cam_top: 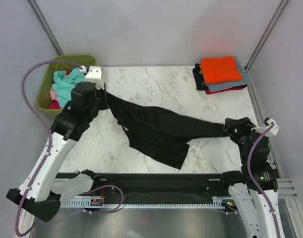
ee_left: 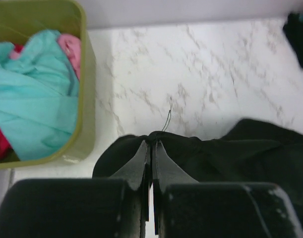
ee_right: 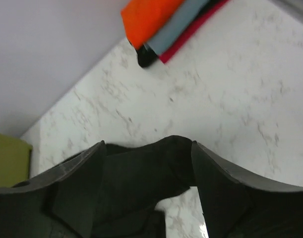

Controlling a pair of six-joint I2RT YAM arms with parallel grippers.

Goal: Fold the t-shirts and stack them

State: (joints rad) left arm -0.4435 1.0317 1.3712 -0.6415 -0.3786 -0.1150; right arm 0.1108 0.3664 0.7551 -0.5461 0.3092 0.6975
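Black t-shirt (cam_top: 156, 131), top view: strung across desk (cam_top: 156, 84) between both arms, likely to spread it flat; folded stack (cam_top: 220, 73) far right. Left wrist: left pincer (ee_left: 152, 145) clenched on its edge, olive tub (ee_left: 87, 99) beside. Right wrist: right pincer (ee_right: 147, 148) released, cloth slack between the jaws, unreadable from above

My left arm (cam_top: 57, 144) stretches forward and inward from its base, the left gripper (ee_left: 152, 144) with jaws pinched together on the black t-shirt (ee_left: 250, 153). My right arm (cam_top: 255, 158) folds close above its base, the right gripper (ee_right: 146, 146) pointing left, jaws standing apart.
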